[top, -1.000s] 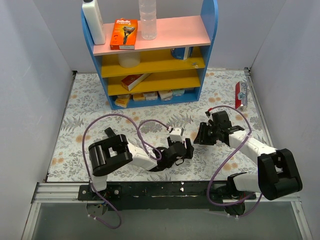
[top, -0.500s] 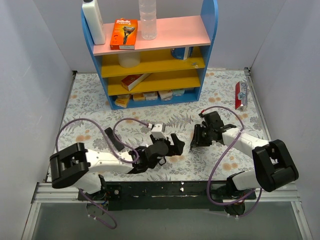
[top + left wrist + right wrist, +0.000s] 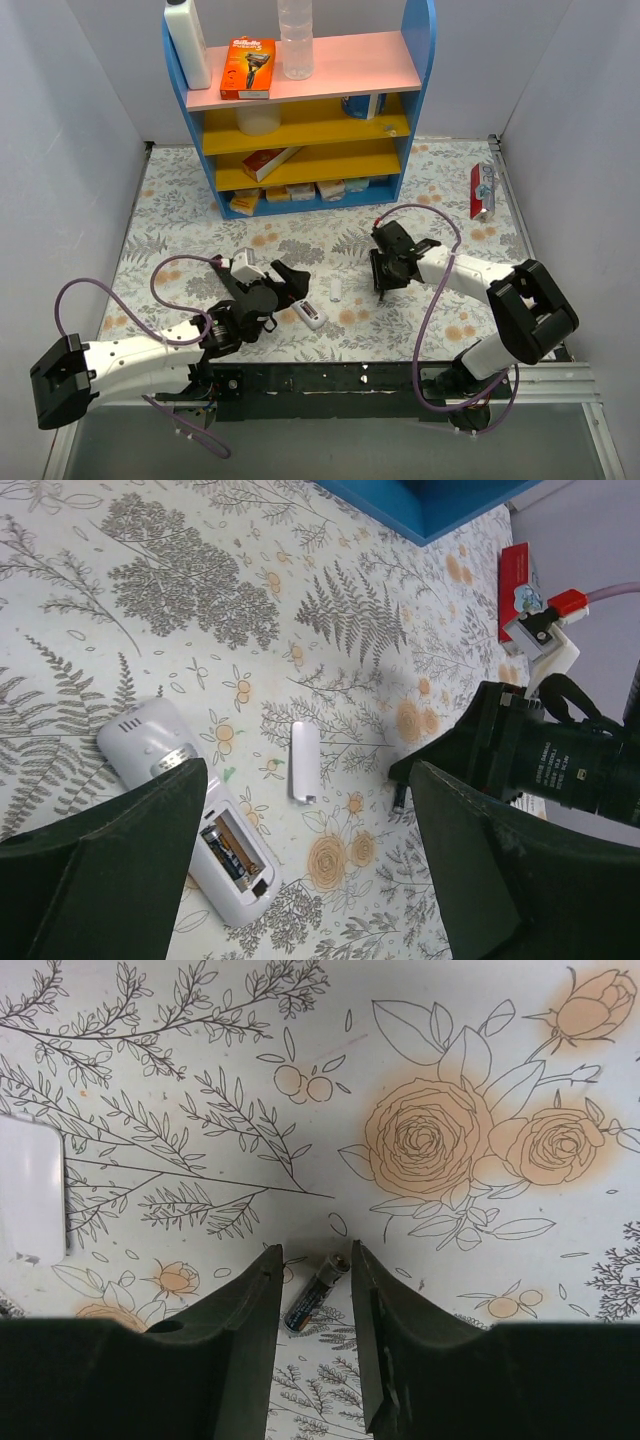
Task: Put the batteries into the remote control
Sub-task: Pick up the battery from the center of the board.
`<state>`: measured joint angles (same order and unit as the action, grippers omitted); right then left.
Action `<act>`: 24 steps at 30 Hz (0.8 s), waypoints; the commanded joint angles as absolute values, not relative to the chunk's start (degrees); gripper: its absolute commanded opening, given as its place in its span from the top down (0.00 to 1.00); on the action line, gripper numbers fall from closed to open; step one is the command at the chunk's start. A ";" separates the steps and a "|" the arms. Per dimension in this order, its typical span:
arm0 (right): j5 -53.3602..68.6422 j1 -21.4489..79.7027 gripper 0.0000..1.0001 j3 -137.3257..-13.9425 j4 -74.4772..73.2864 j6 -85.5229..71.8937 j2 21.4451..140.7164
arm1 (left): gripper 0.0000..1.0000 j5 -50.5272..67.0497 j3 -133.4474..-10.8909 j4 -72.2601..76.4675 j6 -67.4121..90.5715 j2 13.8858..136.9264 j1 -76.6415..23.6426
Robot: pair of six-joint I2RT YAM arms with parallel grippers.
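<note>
A white remote control (image 3: 172, 780) lies face down on the floral table, its compartment open with one battery (image 3: 232, 848) inside. Its white cover (image 3: 303, 762) lies loose to the right. My left gripper (image 3: 308, 780) hovers open above them, holding nothing; in the top view the left gripper (image 3: 293, 283) sits just left of the remote control (image 3: 311, 314). A second battery (image 3: 315, 1295) lies on the table between the fingers of my right gripper (image 3: 315, 1252), which stand apart beside it without lifting it. From above, the right gripper (image 3: 383, 285) points down right of the cover (image 3: 337, 290).
A blue shelf unit (image 3: 300, 110) with boxes and bottles stands at the back. A red pack (image 3: 482, 190) lies at the right edge. Purple cables loop over the table beside both arms. White walls close in both sides.
My left gripper opened, let go of the remote and drew back to the left. My right gripper moved left and came down around the loose battery.
</note>
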<state>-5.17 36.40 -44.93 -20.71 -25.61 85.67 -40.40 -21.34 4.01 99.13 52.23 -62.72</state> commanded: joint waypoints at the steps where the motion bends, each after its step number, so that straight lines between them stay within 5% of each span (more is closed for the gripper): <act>1: -11.60 39.98 0.61 -45.53 -27.15 -26.72 88.86 | 0.18 -42.89 -18.37 -2.46 105.37 48.17 -61.96; 13: -10.46 43.06 0.99 -44.82 -27.51 -25.76 85.08 | 0.17 -39.90 -13.89 -2.55 112.94 48.78 -60.91; 24: -1.07 49.83 0.99 -43.34 -4.51 -13.02 72.96 | 0.24 -37.19 -13.45 -3.69 117.69 50.27 -58.01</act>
